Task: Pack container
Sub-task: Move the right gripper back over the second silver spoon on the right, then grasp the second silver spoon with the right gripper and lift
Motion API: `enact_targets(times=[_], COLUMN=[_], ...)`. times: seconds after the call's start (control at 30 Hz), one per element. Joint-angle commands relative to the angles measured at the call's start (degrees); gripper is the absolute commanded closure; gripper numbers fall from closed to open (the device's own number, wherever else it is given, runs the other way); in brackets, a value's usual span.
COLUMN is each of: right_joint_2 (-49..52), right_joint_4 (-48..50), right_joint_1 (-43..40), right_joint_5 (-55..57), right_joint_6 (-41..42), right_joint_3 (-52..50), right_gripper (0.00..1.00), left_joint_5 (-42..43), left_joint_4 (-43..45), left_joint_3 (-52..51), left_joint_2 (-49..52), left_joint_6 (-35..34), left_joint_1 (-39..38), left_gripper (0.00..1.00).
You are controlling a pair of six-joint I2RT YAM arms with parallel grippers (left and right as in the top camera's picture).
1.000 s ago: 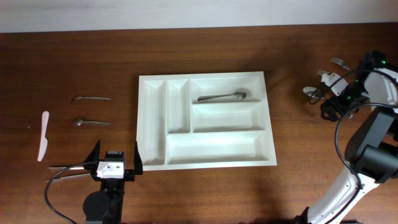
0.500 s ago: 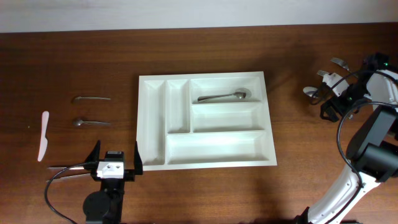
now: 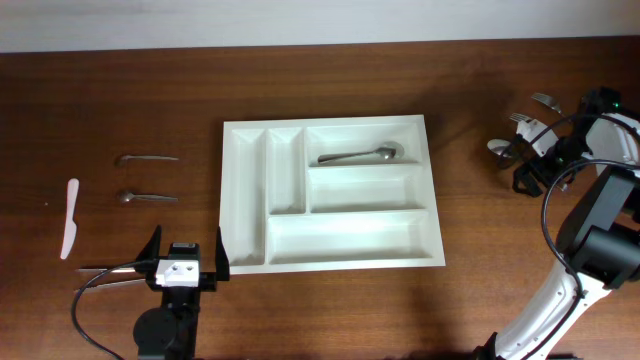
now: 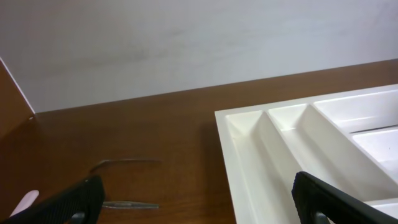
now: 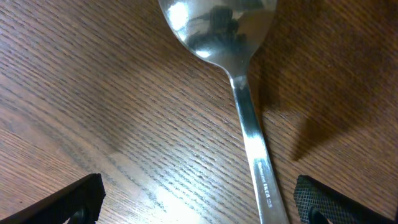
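The container is a white compartment tray in the middle of the table, with one metal spoon in its upper wide compartment. My left gripper stands open near the tray's front left corner, with nothing between its fingers. In the left wrist view my left gripper faces the container's left wall. My right gripper is open at the far right, low over a spoon. That spoon's handle runs between the open fingers, closer to the right one and untouched.
Two spoons and a white knife lie at the left. Forks lie behind the right gripper. A thin dark piece lies left of the left gripper.
The right arm has shifted slightly over the spoon. The left arm has not moved.
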Motion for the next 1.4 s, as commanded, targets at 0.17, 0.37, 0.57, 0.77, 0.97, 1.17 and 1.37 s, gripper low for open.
enact_targets(times=[0.17, 0.37, 0.57, 0.77, 0.97, 1.17, 1.37], right_joint_2=[3.0, 3.9, 4.0, 4.0, 4.0, 4.0, 4.0], right_joint_4=[0.6, 1.2, 2.2, 3.1, 3.0, 2.9, 2.9], right_joint_1=[0.0, 0.0, 0.0, 0.4, 1.4, 2.0, 2.0], right_joint_5=[-0.5, -0.5, -0.1, 5.3, 4.8, 4.0, 3.9], right_joint_6=[-0.8, -0.8, -0.8, -0.8, -0.8, -0.8, -0.1], right_joint_3=[0.1, 0.1, 0.1, 0.1, 0.1, 0.1, 0.1], right_gripper=[0.01, 0.01, 0.01, 0.00, 0.03, 0.30, 0.40], left_joint_5=[-0.7, -0.7, -0.7, -0.7, -0.7, -0.7, -0.7], left_joint_4=[1.0, 1.0, 1.0, 1.0, 1.0, 1.0, 1.0], left_joint_3=[-0.1, -0.1, -0.1, -0.1, -0.1, -0.1, -0.1], left_joint_2=[-0.1, -0.1, -0.1, -0.1, -0.1, -0.1, -0.1], left_joint_6=[0.7, 0.7, 0.7, 0.7, 0.7, 0.7, 0.7], left_joint_1=[0.3, 0.3, 0.3, 0.3, 0.3, 0.3, 0.3], left_gripper=[0.01, 0.01, 0.01, 0.01, 0.01, 0.01, 0.01])
